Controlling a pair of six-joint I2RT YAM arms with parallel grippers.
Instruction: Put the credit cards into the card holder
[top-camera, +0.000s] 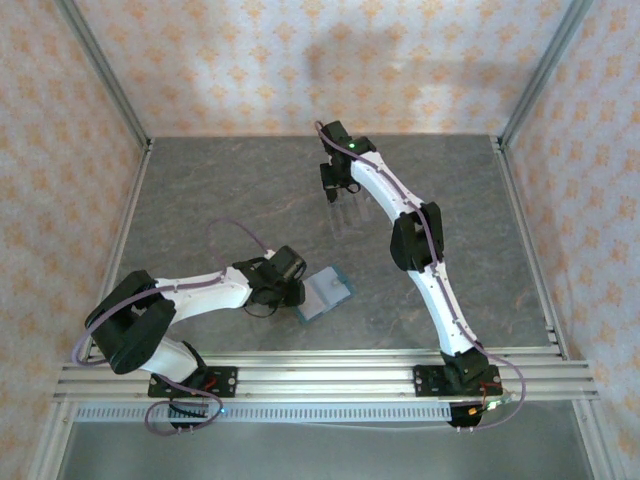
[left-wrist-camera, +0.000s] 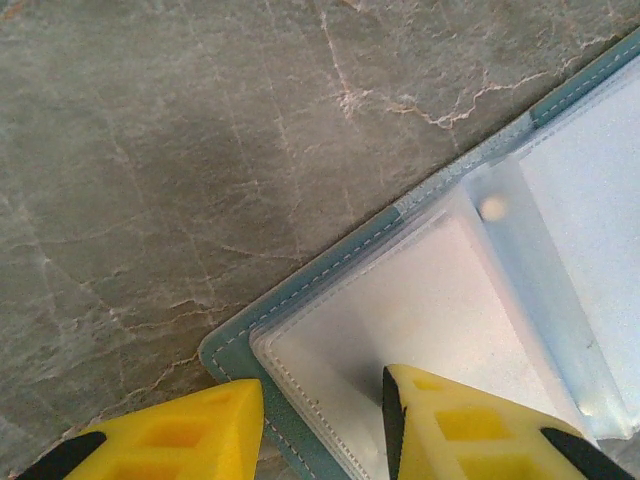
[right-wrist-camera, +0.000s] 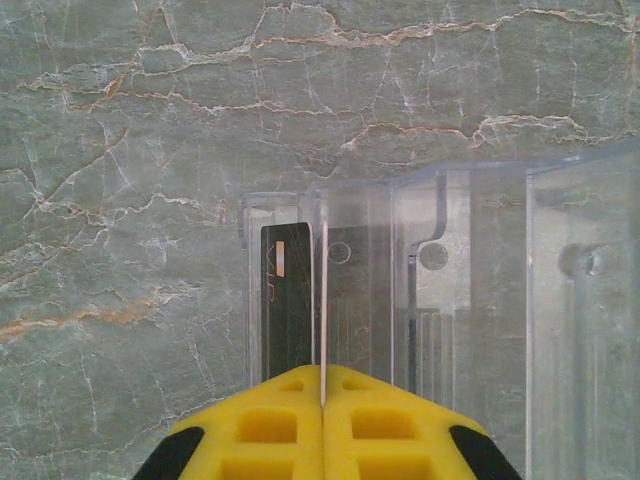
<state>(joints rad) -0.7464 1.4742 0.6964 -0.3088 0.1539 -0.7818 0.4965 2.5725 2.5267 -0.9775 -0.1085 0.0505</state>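
From above, you see the flat teal folding card holder (top-camera: 325, 293) lying open near the table's front edge, with the left gripper (top-camera: 296, 296) at its corner. Bare grey marbled table (top-camera: 200, 200) lies around it. Well apart, the right gripper (top-camera: 335, 192) hangs over the clear ridged plastic tray (top-camera: 346, 218).

Left wrist: the yellow fingers (left-wrist-camera: 200, 435) stand about half apart, astride the card holder's stitched corner edge, and grip nothing.

Right wrist: the jaws are pressed together. A black credit card (right-wrist-camera: 285, 300) stands in the tray's leftmost slot. A thin pale edge rises from the seam between the jaws; you cannot tell whether it is a card or a divider.
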